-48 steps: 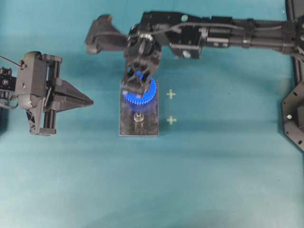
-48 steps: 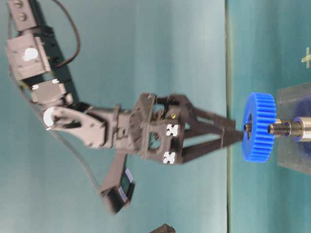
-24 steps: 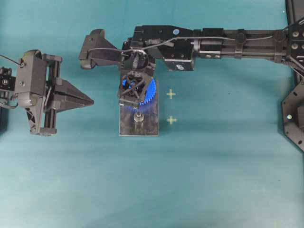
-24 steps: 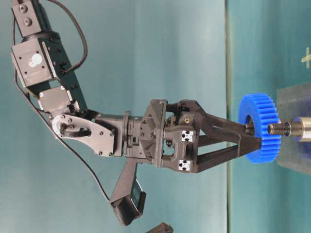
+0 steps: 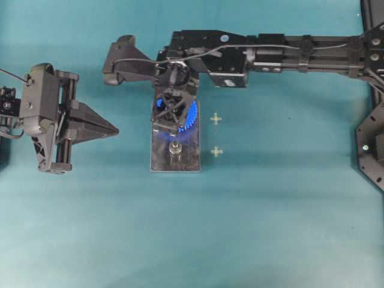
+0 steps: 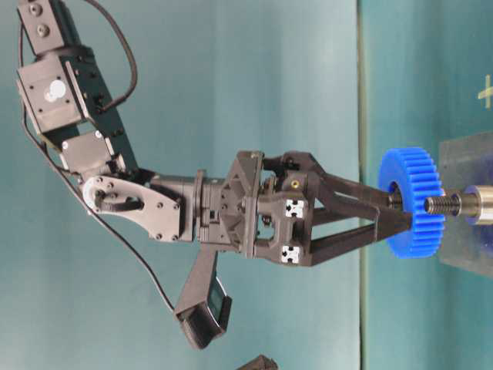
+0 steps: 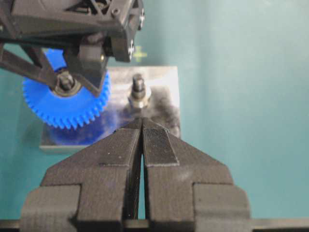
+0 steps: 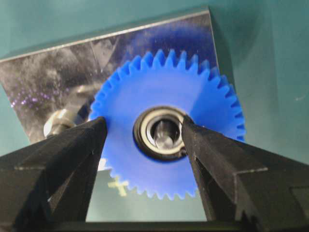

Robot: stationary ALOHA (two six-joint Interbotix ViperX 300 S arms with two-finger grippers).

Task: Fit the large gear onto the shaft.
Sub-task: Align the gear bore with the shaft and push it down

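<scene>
The large gear (image 8: 145, 87) is bright blue, and the shaft (image 8: 164, 133) shows as a silvery tip inside its dark hub hole. The gear (image 6: 412, 202) lies slightly tilted, high on the pin and above the grey plate (image 5: 186, 162). My right gripper (image 8: 143, 125) points down at it and is open. One of its fingertips (image 8: 186, 124) rests at the hub rim, the other near the gear's edge. Most of the gear (image 5: 191, 114) is hidden under it from overhead. My left gripper (image 5: 114, 128) hovers to the left of the plate, shut and empty.
A second, bare pin (image 5: 174, 148) stands on the near half of the plate (image 7: 164, 96), close to the gear's teeth (image 7: 67, 104). Two pale cross marks (image 5: 216, 119) lie on the teal mat right of the plate. A black frame (image 5: 372, 150) sits at the right edge.
My right gripper is still over the gear, pointing straight down and covering most of it. The gear is still high on the pin. My left arm has not moved.
</scene>
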